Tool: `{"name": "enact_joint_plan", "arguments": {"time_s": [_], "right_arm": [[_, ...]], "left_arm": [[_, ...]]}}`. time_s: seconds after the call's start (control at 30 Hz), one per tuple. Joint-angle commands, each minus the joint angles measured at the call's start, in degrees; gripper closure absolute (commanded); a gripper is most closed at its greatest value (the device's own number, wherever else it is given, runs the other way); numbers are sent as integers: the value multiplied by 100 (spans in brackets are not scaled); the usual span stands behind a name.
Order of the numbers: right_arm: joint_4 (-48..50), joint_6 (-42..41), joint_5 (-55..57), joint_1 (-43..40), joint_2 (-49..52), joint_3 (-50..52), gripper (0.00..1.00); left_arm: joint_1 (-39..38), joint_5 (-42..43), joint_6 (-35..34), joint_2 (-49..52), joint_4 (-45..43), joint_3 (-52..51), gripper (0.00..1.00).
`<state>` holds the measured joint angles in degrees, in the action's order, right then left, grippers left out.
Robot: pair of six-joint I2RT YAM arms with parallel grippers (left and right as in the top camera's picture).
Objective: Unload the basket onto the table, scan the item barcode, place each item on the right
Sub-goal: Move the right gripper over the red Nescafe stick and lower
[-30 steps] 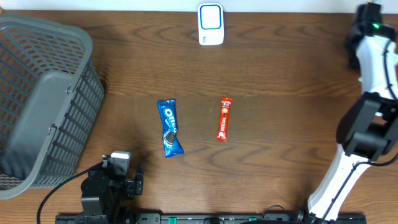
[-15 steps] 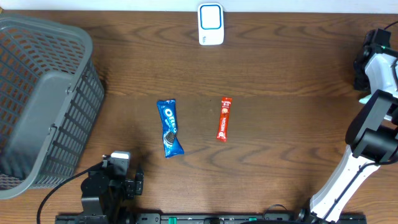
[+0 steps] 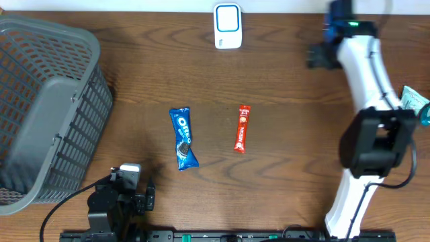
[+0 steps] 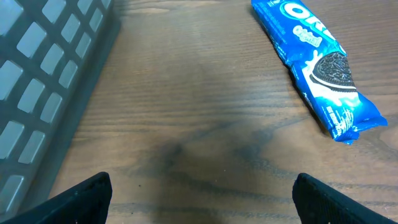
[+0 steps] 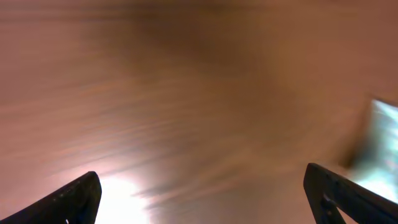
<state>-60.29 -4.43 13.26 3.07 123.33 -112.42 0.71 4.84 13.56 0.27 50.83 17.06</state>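
Observation:
A blue Oreo pack (image 3: 183, 138) and a red stick packet (image 3: 242, 128) lie side by side mid-table. The white and blue scanner (image 3: 228, 27) stands at the back edge. My right gripper (image 3: 317, 58) hovers over bare wood at the back right, to the right of the scanner. In the right wrist view, which is blurred, that gripper (image 5: 208, 199) is open and empty. My left gripper (image 3: 144, 198) rests low at the front left. It shows open and empty (image 4: 202, 202) in its wrist view, with the Oreo pack (image 4: 317, 62) ahead to the right.
A large grey mesh basket (image 3: 47, 107) fills the left side, and its wall (image 4: 43, 81) is close on the left gripper's left. A teal packet (image 3: 414, 101) lies at the right edge beside the right arm.
The right arm swung from the far right edge leftward over the back of the table, and its jaws opened. The teal packet now shows at the right edge. The left arm stayed still.

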Motion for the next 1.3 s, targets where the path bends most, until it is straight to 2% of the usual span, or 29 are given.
{"name": "enact_joint_plan", "arguments": {"time_s": [0.0,0.03,0.07,0.1,0.13,0.2,0.27,0.37,0.47,0.73,1.07,1.27], "right_arm": [[-278,-109,-1978,573,-116,-22,1],[-376,-109,-2249,754,-116,-22,1],[-457,-111,-2378,898,-116,-22,12],[-568,-138,-2465,1071,-116,-20,33],[-699,-343,-2476,1244,-116,-17,36],[-953,-979,-2426,1554,-114,20,31],[-1078,-1534,-2371,1834,-114,125,31],[-1056,-2415,-2006,2295,-114,433,39],[-994,-3228,-1189,2754,-111,772,39],[-997,-4625,286,3523,-107,1156,47],[-35,-4826,402,3528,-105,2181,46],[448,-4717,387,3473,-105,2413,46]], "left_arm": [[24,52,57,-2,13,-13,7],[24,52,55,-2,15,-13,7],[24,52,55,-2,15,-13,7],[24,52,55,-2,13,-13,7],[24,52,55,-2,15,-13,7],[24,52,57,-2,13,-13,7],[24,52,55,-2,13,-13,7],[24,52,57,-2,15,-13,7],[24,52,55,-2,15,-13,7],[24,52,55,-2,15,-13,7],[24,52,55,-2,15,-13,7],[24,52,57,-2,15,-13,7]]}}
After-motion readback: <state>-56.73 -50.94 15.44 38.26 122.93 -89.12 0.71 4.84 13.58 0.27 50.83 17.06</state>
